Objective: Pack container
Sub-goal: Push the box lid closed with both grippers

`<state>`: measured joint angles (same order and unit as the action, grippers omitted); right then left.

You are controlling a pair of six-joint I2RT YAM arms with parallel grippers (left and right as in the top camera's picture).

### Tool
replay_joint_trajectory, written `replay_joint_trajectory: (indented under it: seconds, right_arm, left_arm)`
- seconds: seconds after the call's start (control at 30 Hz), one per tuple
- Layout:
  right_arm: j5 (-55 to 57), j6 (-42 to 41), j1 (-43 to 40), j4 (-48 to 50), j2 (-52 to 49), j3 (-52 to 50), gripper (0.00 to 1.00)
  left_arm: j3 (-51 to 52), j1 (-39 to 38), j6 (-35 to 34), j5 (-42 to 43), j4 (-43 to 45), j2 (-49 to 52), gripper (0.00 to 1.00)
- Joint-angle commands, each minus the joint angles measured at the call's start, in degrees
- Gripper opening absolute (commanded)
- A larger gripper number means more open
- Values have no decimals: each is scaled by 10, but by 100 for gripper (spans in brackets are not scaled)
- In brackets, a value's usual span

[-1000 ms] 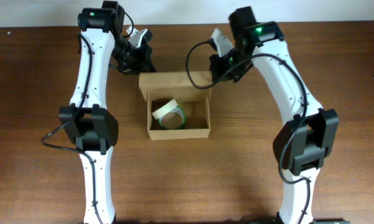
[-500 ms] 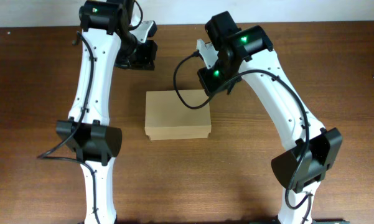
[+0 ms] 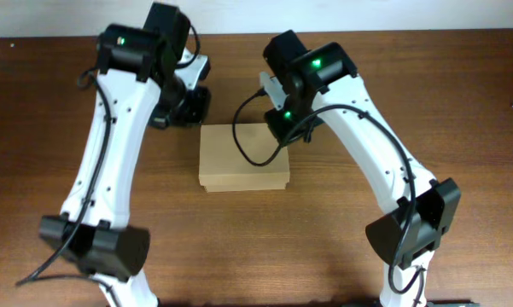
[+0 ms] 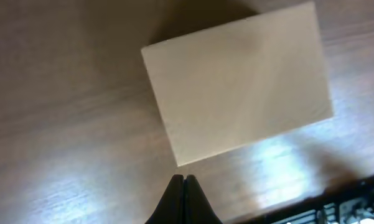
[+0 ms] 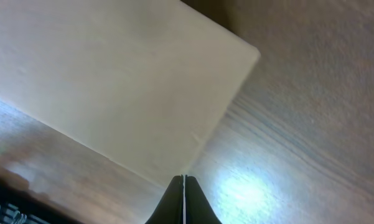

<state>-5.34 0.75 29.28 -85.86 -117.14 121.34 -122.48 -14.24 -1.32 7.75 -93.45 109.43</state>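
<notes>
The container (image 3: pixel 243 158) is a plain tan cardboard box in the middle of the table with its flap lid shut, so its contents are hidden. It also shows in the left wrist view (image 4: pixel 236 106) and the right wrist view (image 5: pixel 112 81). My left gripper (image 4: pixel 183 180) is shut and empty, just off the box's far left corner. My right gripper (image 5: pixel 183 179) is shut and empty, at the box's far right corner edge. In the overhead view both gripper tips are hidden under the arms' wrists.
The brown wooden table (image 3: pixel 461 102) surrounds the box. The left arm (image 3: pixel 111 153) runs down the left side and the right arm (image 3: pixel 384 145) down the right side. A black cable (image 3: pixel 243 136) loops over the box's lid.
The box lid, open a second ago with tape rolls visible inside, is now shut. Both arms have shifted at the box's far edge; the left arm's base link swung lower left.
</notes>
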Motion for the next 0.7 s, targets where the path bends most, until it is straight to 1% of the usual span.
replay_joint_trajectory:
  seconds: [0.0,0.1,0.23,0.37,0.5,0.67]
  right_arm:
    - [11,5,7,14,27,0,4]
    - [12,6,7,33,26,-23,4]
    - [11,3,6,69,25,-85,4]
    - [-3,3,6,106,25,-150,4]
    - [-13,-6,6,141,25,-203,4]
    - [-17,-12,6,172,24,-243,4]
  left_arm:
    - [77,1,2,-4,29,-15,2]
    - [152,1,23,36,77,-15,2]
    - [245,1,22,58,149,-14,1]
    - [315,1,22,71,200,-15,1]
    - [354,1,20,71,227,-15,2]
    - [373,1,20,71,251,-14,2]
